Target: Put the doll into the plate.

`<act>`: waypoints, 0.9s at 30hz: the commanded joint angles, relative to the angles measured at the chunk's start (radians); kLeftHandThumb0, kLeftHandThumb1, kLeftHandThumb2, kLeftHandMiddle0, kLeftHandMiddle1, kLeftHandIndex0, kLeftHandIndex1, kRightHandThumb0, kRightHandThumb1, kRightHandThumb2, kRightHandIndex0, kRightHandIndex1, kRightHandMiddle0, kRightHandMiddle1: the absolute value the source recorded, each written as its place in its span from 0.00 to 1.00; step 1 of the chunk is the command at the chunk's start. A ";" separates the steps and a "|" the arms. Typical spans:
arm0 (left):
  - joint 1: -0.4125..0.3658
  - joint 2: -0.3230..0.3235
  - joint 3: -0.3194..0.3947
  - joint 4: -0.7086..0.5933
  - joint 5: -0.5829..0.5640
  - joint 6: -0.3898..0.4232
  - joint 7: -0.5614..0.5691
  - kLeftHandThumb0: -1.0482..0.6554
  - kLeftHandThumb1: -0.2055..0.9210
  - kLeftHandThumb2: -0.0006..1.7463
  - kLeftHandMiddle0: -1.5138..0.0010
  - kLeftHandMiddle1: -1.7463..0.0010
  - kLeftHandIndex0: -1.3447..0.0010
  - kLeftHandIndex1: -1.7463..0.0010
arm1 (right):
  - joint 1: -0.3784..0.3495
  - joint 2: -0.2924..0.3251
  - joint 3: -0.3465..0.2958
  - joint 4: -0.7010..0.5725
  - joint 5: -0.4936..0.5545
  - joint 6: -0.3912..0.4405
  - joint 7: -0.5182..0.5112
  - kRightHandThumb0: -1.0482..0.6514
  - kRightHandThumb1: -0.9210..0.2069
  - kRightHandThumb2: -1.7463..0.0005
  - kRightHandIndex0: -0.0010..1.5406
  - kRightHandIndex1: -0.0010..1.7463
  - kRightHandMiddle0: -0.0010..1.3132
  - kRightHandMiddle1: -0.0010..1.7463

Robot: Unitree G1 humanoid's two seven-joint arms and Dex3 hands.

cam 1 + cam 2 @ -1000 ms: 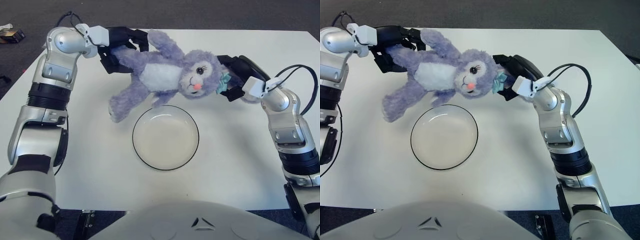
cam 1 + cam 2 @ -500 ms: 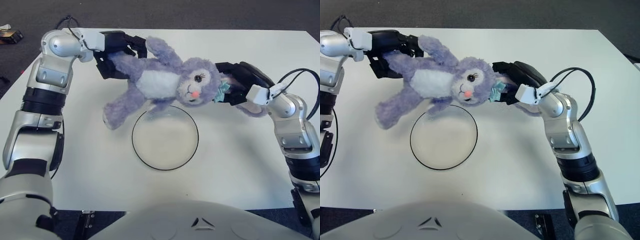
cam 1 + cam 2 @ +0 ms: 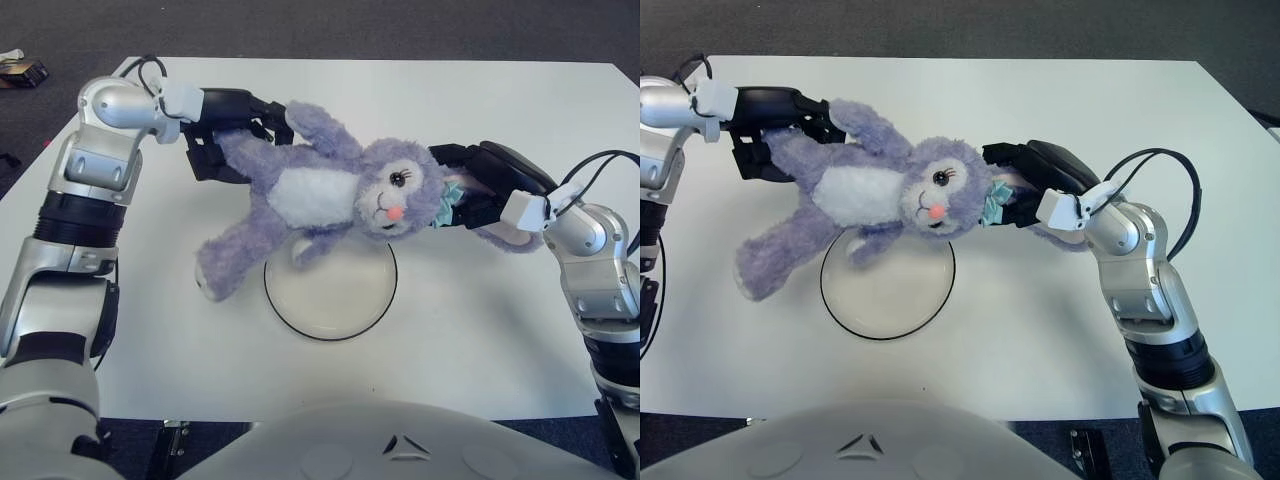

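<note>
Soft purple plush bunny (image 3: 320, 195) held between both hands over glass plate (image 3: 345, 305).
Left hand (image 3: 222, 130) clasps a limb, right hand (image 3: 480, 190) the ears; light, floppy, it probably sags.

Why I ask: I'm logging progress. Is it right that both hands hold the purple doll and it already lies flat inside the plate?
Not quite. Both the left hand and right hand do hold the purple doll, but the left eye view shows it stretched between them, only partly over the plate, not inside.
</note>
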 commanded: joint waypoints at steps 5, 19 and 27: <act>0.032 -0.013 -0.013 -0.043 -0.021 -0.021 -0.032 0.65 0.52 0.56 0.41 0.00 0.46 0.00 | 0.013 -0.027 -0.006 -0.013 -0.001 0.018 0.027 0.55 0.07 0.87 0.54 1.00 0.48 1.00; 0.097 -0.026 -0.025 -0.073 -0.003 -0.096 -0.028 0.60 0.62 0.44 0.45 0.00 0.50 0.00 | 0.025 -0.046 -0.007 -0.039 0.003 0.049 0.061 0.48 0.00 0.95 0.48 1.00 0.47 1.00; 0.076 -0.035 -0.037 -0.035 0.024 -0.152 -0.018 0.54 0.79 0.26 0.54 0.00 0.54 0.00 | 0.026 -0.052 -0.010 -0.051 0.005 0.075 0.078 0.46 0.00 0.95 0.48 1.00 0.43 1.00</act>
